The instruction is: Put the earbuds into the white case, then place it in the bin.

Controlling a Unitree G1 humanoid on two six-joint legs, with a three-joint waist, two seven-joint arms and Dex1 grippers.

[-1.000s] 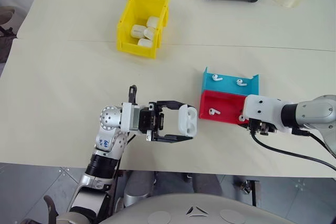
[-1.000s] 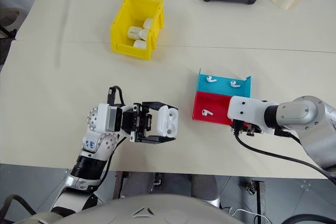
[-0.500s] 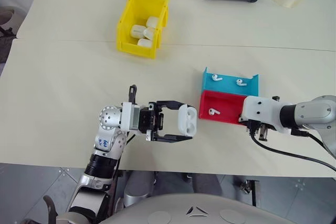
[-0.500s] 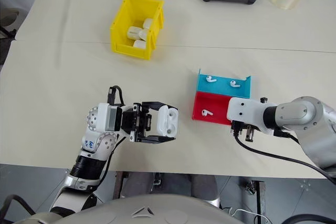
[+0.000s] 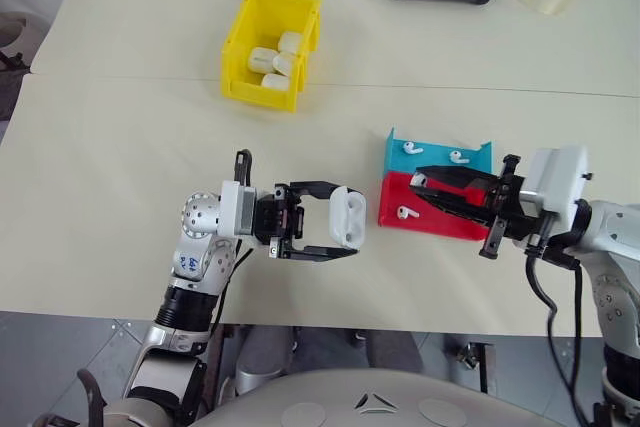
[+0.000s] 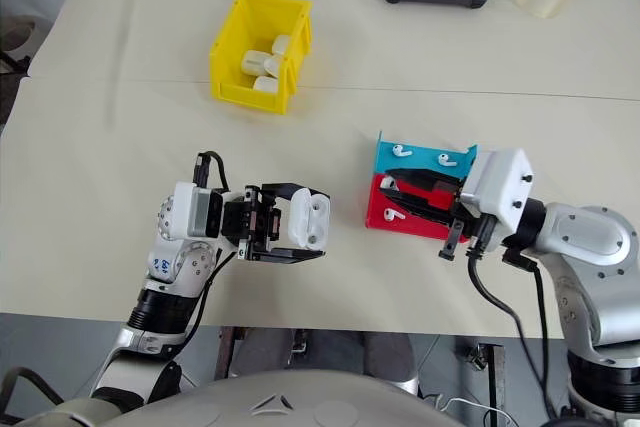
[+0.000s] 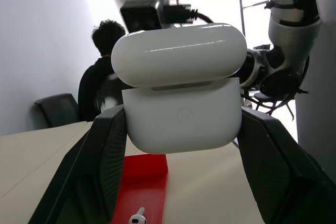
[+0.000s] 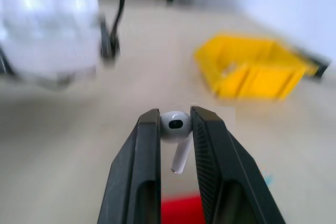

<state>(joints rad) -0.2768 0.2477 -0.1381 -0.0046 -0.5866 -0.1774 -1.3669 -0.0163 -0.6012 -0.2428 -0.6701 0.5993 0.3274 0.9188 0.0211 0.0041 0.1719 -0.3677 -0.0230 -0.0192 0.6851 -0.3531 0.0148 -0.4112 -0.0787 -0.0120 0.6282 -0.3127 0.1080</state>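
Currently my left gripper is clamped on the white case, one finger on each narrow side of the lower body, hinge side facing away from the red tray, and the case is off the table. It reads as a hard, glossy shell, light and stiff, and likely slippery. I judge the side grip on the body correct, since it leaves the hinged lid free. The lid is swung wide open on its hinge, leaving the sockets exposed to accept a bud.

Just right of the case stands the red tray, with one earbud lying in it. The blue tray touches the red tray's far edge and carries two more earbuds.

Over the red tray my right gripper points toward the case. In the right wrist view it is pinched on a single earbud by its rounded head, stem hanging free below. The bud looks tiny, smooth and near weightless, so it could twist or squirt out under a hard squeeze. A light pinch on the head seems best, stem free to enter its socket.

The bin sits well beyond the case, already holding several white cases.
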